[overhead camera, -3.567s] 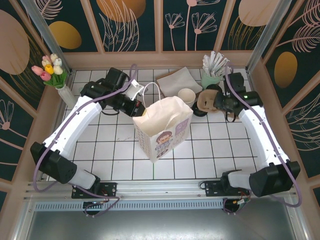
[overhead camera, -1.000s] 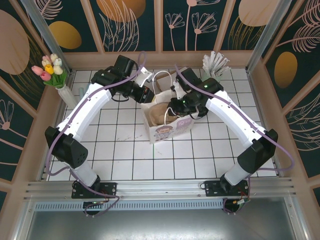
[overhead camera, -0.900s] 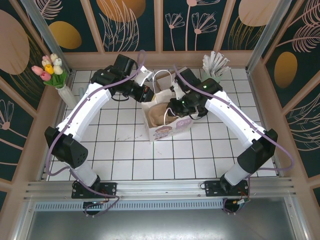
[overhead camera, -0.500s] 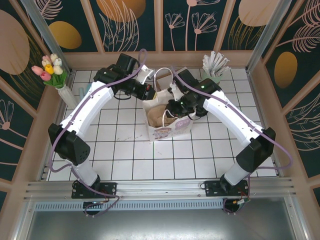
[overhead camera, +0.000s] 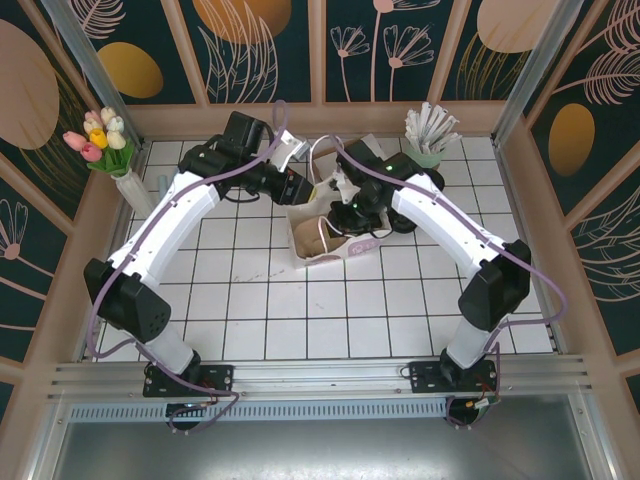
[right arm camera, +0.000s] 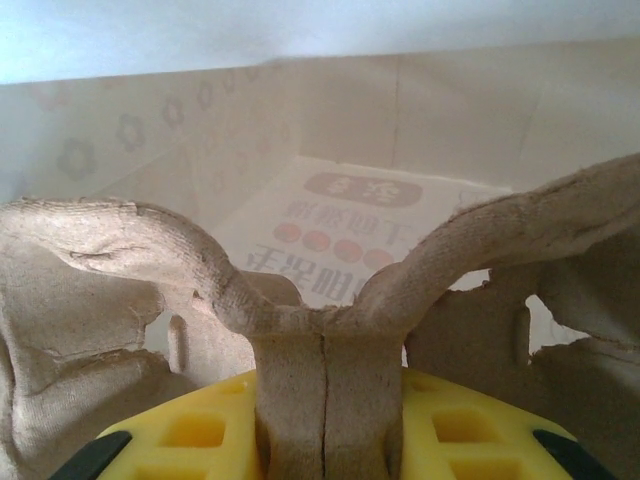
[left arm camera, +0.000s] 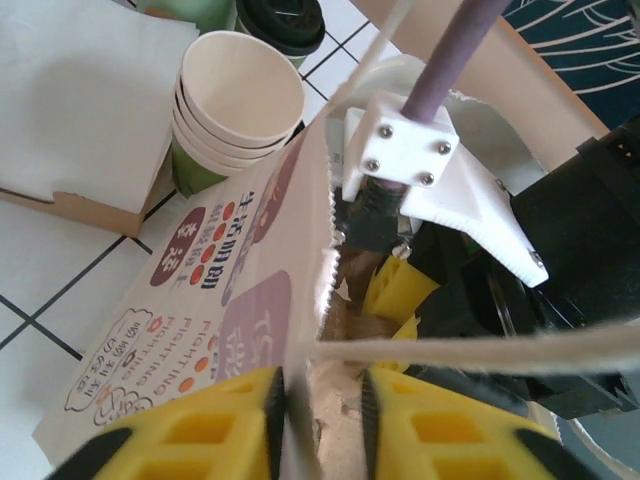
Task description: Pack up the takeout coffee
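**Top external.** The paper bag [overhead camera: 330, 250] stands mid-desk [overhead camera: 260, 310]. The left pincer [overhead camera: 300, 187] is at the bag's far-left rim. The right pincer [overhead camera: 345, 212] reaches down into the bag's mouth.

**Left wrist.** The left pincer's yellow fingers [left arm camera: 215, 425] straddle the bag's rim, released, with a gap beside the paper. The takeout coffee [left arm camera: 283, 18] stands on the desk outside the bag, just beside the stack of lidless cups [left arm camera: 240, 100]. It is not yet packed.

**Right wrist.** The right pincer has its fingers on either side of the centre ridge of a pulp cup carrier [right arm camera: 110, 270] inside the bag, with the bag's printed floor visible below.

**Judgement.** The step appears to be seating the carrier.
- Lower it level until it lies flat on the floor, and release only then.
- The bag's mouth should be kept wide so the walls do not fold in.
- Withdraw straight up, clear of the string handle [left arm camera: 450, 350].
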Available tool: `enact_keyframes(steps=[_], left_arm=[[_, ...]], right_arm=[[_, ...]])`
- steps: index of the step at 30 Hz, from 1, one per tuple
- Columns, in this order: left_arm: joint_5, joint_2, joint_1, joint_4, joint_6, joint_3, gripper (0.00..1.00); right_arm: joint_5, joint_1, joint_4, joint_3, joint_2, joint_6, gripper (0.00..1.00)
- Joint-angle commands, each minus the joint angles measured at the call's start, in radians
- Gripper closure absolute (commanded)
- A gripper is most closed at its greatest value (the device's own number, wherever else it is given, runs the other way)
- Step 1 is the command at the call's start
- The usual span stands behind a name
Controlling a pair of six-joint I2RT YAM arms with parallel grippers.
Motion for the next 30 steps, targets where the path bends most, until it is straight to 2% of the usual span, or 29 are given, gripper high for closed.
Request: enact_keyframes(steps=[1, 6, 9, 14, 18, 20, 23, 30], left_arm=[[0.024, -0.088, -0.002, 0.037, 0.046, -0.044, 0.59], [0.019, -0.264, -0.002, 0.135, 0.074, -0.185, 0.22], [0.012, -0.356, -0.002, 0.195, 0.046, -0.253, 0.13], [0.078, -0.446, -0.031, 0.264, -0.037, -0.331, 0.1], [-0.016, -0.474, -0.166, 0.333, -0.091, -0.362, 0.07], [-0.076, -0.469, -0.201, 0.346, -0.121, -0.371, 0.07], [-0.158, -0.445, -0.213, 0.317, -0.145, -0.369, 0.09], [-0.151, -0.404, -0.236, 0.308, -0.189, -0.356, 0.18]], right_arm=[[0.015, -0.004, -0.059, 0.044, 0.021, 0.015, 0.71], [0.025, -0.006, -0.056, 0.039, 0.026, 0.02, 0.71], [0.026, -0.009, -0.051, 0.044, 0.028, 0.025, 0.71], [0.046, -0.014, -0.043, 0.043, 0.029, 0.033, 0.71], [0.057, -0.014, -0.034, 0.041, 0.028, 0.043, 0.71], [0.062, -0.014, -0.028, 0.037, 0.029, 0.047, 0.72], [0.071, -0.014, -0.019, 0.03, 0.028, 0.05, 0.72], [0.08, -0.012, -0.004, 0.019, 0.018, 0.062, 0.72]])
